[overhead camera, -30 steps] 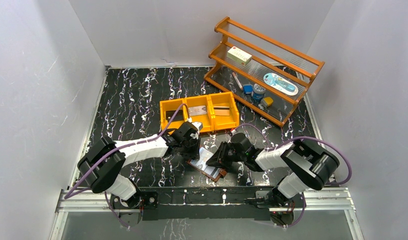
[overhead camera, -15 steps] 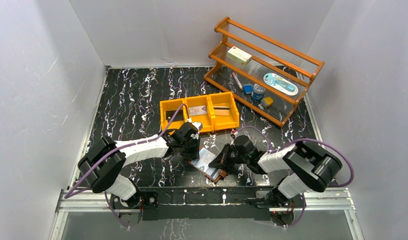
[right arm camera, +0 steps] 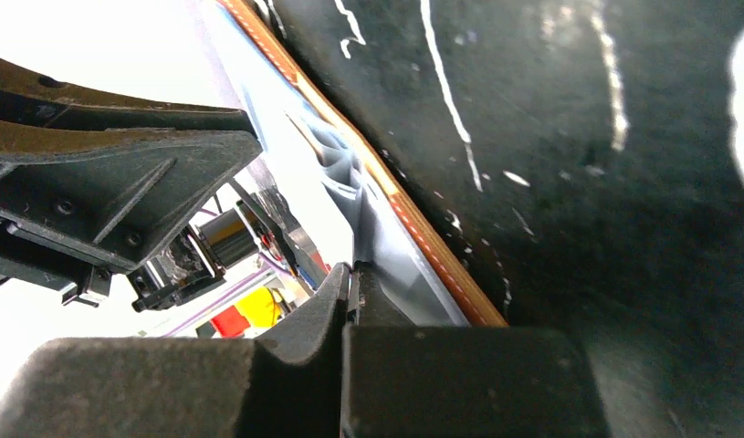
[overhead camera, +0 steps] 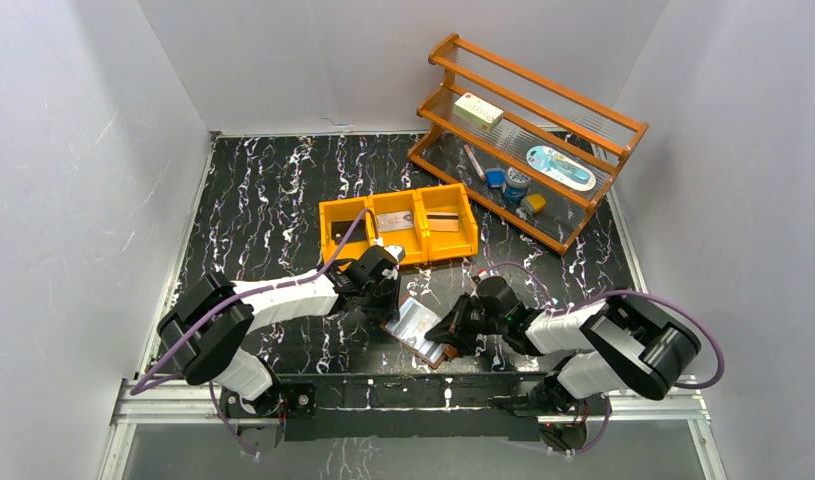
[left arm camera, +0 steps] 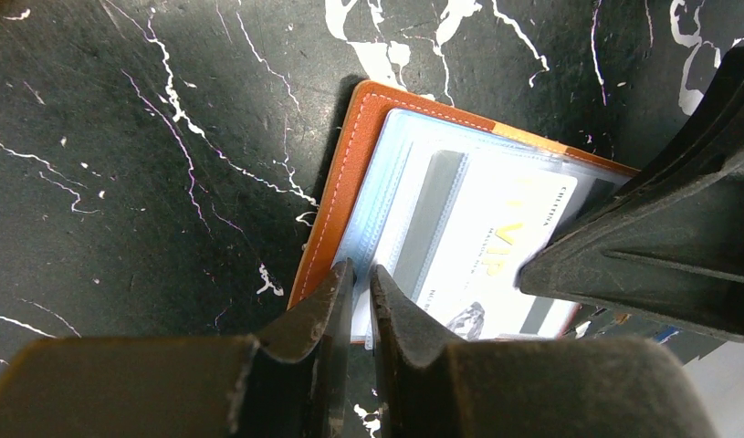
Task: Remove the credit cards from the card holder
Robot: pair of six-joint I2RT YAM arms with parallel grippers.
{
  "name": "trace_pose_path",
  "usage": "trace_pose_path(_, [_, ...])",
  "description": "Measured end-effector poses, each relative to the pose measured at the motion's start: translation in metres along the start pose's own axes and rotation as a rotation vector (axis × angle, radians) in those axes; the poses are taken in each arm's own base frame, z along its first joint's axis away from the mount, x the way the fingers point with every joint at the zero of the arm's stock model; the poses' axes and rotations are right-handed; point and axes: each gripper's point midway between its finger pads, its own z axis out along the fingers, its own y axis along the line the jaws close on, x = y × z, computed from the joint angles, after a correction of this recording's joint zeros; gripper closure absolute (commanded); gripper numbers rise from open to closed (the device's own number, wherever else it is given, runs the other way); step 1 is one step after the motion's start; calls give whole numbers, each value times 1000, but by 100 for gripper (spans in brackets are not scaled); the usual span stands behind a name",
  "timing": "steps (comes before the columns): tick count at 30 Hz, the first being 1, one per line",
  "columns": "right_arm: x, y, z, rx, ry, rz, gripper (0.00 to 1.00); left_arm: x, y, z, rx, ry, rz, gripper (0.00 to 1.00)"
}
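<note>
The open card holder (overhead camera: 416,326), lying on the marbled table (overhead camera: 273,190), is being pinched at opposite edges by the clenched left gripper (left arm camera: 361,274) and right gripper (right arm camera: 350,274), a credit card (left arm camera: 496,260) inside its sleeve.

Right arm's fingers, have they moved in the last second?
Yes. The right fingers have slid away from the orange bin, toward the table's near edge and slightly rightward.
</note>
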Motion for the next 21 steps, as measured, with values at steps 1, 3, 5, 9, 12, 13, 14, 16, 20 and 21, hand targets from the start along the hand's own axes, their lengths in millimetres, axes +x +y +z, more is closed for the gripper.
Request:
trace_pose_path(1, [1,-2,-1,6,-2,12,95,0,0,0,0,0,0,88])
trace_pose_path(3, [1,-5,-3,21,-6,32,95,0,0,0,0,0,-1,87])
trace_pose_path(5, [0,-4,-5,22,-15,43,95,0,0,0,0,0,-3,87])
trace_pose_path(9, [0,-5,-9,33,-27,52,96,0,0,0,0,0,-8,88])
trace_pose_path(12, [1,-7,-11,48,-29,59,96,0,0,0,-1,0,-10,88])
trace_pose_path(13, [1,-8,-12,49,-31,60,96,0,0,0,-1,0,-11,88])
trace_pose_path(14, [1,-9,-14,50,-34,60,96,0,0,0,-1,0,-13,88])
trace_pose_path(16, [1,-12,-16,55,-37,60,98,0,0,0,-1,0,-15,88])
trace_pose_path(20, [-2,-16,-18,64,-40,52,99,0,0,0,-1,0,-20,88])
trace_pose_path(21, [-2,-17,-18,64,-39,48,99,0,-1,0,-1,0,-23,88])
